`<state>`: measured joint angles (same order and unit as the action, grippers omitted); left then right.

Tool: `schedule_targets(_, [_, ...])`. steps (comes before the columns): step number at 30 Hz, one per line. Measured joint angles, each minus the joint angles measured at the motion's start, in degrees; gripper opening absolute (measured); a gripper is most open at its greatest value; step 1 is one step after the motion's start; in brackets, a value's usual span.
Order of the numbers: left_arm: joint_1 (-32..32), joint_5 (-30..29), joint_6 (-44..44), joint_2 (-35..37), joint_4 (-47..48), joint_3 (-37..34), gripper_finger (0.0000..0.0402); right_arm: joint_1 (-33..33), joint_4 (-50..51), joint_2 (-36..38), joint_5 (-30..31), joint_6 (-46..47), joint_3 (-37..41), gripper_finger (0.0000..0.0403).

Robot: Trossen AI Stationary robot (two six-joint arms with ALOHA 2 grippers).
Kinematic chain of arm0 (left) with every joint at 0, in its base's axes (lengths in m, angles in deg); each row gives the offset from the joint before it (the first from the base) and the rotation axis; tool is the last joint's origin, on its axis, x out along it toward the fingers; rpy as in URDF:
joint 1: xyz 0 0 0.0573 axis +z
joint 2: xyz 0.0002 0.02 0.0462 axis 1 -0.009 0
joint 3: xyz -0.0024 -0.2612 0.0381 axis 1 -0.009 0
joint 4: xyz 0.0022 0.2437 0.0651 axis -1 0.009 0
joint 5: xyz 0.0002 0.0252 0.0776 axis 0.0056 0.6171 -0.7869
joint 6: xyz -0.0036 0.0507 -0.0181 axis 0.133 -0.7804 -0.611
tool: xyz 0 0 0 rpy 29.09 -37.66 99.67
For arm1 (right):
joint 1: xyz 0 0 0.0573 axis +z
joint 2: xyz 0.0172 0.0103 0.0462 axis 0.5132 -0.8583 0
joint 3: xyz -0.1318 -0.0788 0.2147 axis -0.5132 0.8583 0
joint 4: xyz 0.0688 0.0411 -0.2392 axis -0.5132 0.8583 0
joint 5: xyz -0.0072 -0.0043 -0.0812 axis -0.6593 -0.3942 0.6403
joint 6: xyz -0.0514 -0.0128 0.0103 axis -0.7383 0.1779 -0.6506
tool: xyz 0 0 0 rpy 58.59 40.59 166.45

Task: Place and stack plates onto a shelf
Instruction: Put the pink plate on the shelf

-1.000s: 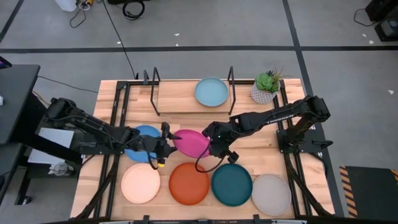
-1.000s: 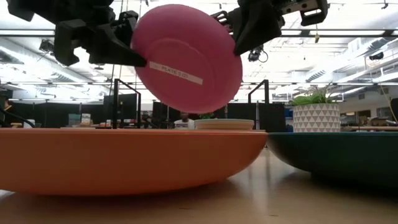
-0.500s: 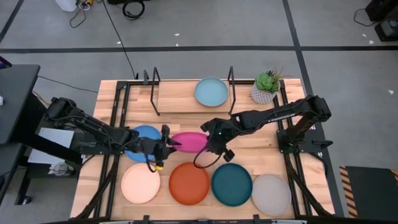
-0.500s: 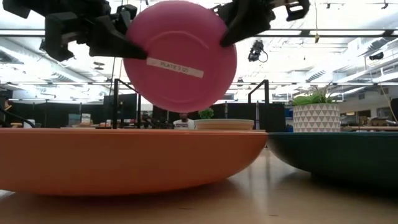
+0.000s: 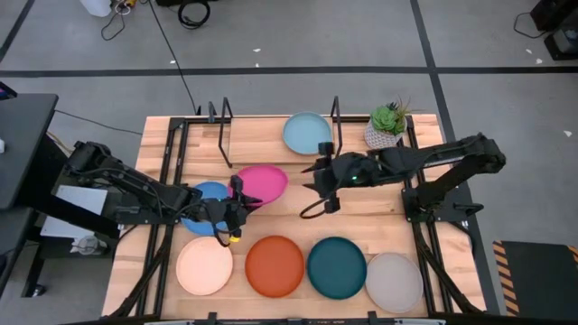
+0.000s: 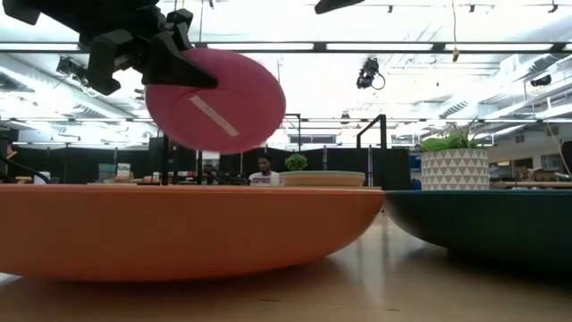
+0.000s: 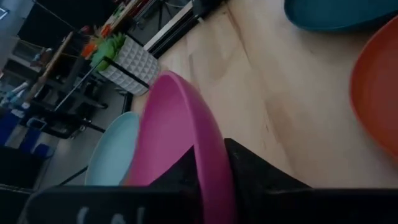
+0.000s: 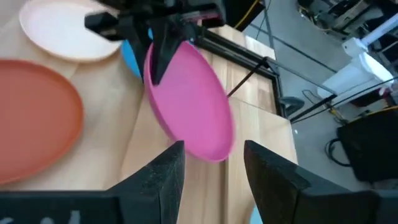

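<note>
My left gripper (image 5: 240,200) is shut on a magenta plate (image 5: 263,184), which hangs above the table's middle, just near of the shelf (image 5: 262,149). My right gripper (image 5: 312,177) stands open to the plate's right, apart from it; its wrist view shows the plate (image 8: 193,106) beyond the spread fingers. A light blue plate (image 5: 307,134) lies on the shelf's right half. A blue plate (image 5: 209,200) lies under my left arm. Cream (image 5: 204,266), orange (image 5: 275,266), dark teal (image 5: 337,266) and grey (image 5: 394,282) plates lie in a row along the near edge. My left gripper pinches the magenta plate's rim (image 7: 212,140) on the plate's left side, one finger on each face. The fingers come nearly level from the table's left. The plate is lifted clear of the table and tilted, its free side toward the shelf.
A potted plant (image 5: 388,126) stands at the far right beside the shelf. Black upright frames (image 5: 224,135) (image 5: 336,122) bound the shelf's ends. The shelf's left half is bare wood.
My left gripper has shut on the magenta plate's rim. My right gripper has opened, let go of the plate, risen and drawn back toward the table's far side. The plate, now held at its left side only, has turned about and swung toward the shelf.
</note>
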<state>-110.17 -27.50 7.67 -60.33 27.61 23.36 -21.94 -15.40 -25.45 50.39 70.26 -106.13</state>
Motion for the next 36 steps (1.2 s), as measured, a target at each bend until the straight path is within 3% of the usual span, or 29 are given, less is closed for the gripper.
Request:
schedule_targets(5, [0.0, -0.82, -4.28, 0.0, -4.28, -0.02, 0.0033, 0.87, -0.05, 2.93, 0.13, 4.21, 4.12, 0.017])
schedule_targets(9, [1.92, -0.7, -8.94, 0.0, -9.85, -0.02, 0.0041, 1.13, -3.61, 3.86, 0.53, 7.04, 10.22, 0.017])
schedule_targets(11, [4.29, 0.16, -9.38, 0.0, -11.55, -0.02, 0.005, 1.57, -6.54, 3.92, 1.59, 8.23, 13.51, 0.017])
schedule_targets(16, [13.36, 8.8, -8.59, -0.02, -12.48, -0.04, 0.0048, 3.4, -13.82, 3.96, 5.94, 10.14, 20.67, 0.0169])
schedule_targets(19, [18.63, 10.25, -7.39, -0.98, -14.68, -0.04, 0.0041, 4.82, -19.05, 3.96, 7.91, 9.94, 24.32, 0.0169])
schedule_targets(25, [25.87, 10.12, -5.58, -7.21, -20.22, -0.07, 0.004, 6.67, -31.33, 3.99, 9.16, 7.82, 31.34, 0.0169])
schedule_targets(31, [28.08, 3.57, -3.89, -14.09, -27.91, -0.11, 0.004, 7.23, -41.46, 3.99, 9.74, 4.13, 36.05, 0.0169])
schedule_targets(36, [30.18, 1.61, -4.61, -17.15, -28.9, -0.06, 0.004, 7.19, -49.48, 3.91, 9.27, 2.16, 40.16, 0.0169])
